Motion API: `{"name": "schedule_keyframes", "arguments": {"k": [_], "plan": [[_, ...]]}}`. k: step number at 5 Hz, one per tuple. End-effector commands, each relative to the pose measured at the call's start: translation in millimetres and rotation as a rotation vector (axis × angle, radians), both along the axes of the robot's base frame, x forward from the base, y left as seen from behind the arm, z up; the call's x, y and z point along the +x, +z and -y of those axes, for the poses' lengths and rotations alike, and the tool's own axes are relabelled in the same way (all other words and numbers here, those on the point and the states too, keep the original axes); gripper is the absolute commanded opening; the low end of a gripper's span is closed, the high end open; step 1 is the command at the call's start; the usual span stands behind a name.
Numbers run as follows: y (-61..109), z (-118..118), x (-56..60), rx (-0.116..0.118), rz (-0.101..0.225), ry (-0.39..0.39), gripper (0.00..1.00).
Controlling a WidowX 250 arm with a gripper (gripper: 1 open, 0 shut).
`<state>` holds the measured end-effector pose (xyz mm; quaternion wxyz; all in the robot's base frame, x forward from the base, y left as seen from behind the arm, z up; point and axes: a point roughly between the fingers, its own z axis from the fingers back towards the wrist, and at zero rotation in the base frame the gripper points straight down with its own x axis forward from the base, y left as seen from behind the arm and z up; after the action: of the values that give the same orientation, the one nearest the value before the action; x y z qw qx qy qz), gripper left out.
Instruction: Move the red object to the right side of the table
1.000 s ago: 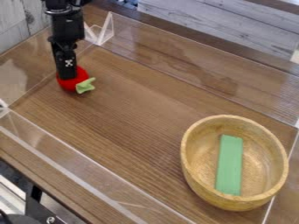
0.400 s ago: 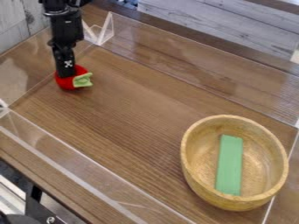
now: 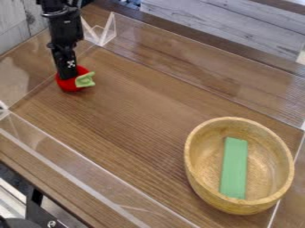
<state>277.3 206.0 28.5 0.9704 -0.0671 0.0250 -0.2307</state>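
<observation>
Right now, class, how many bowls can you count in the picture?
1. The round wooden bowl stands at the lower right of the table, with a flat green block inside it.

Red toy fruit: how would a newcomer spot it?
On the brown tabletop, across from the wooden bowl, the black fingers grip it. Unlike the flat green block, the toy fruit is red, with a leafy stem.

Low clear walls [image 3: 188, 215] around.
</observation>
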Motion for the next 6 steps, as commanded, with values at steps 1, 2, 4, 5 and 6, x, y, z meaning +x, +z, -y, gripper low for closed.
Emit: {"name": "schedule_keyframes", "arguments": {"k": [1, 2, 4, 5, 6], "plan": [[3.6, 6.5, 4.3, -0.015, 0.002, 0.006, 0.00], [4.4, 14.5, 8.1, -0.036, -0.006, -0.001, 0.00], [42.1, 22.4, 15.2, 0.007, 0.070, 0.005, 0.00], [53.9, 35.7, 24.5, 0.018, 0.099, -0.008, 0.00], [65.2, 56.8, 37.6, 0.031, 0.135, -0.050, 0.00]]}}
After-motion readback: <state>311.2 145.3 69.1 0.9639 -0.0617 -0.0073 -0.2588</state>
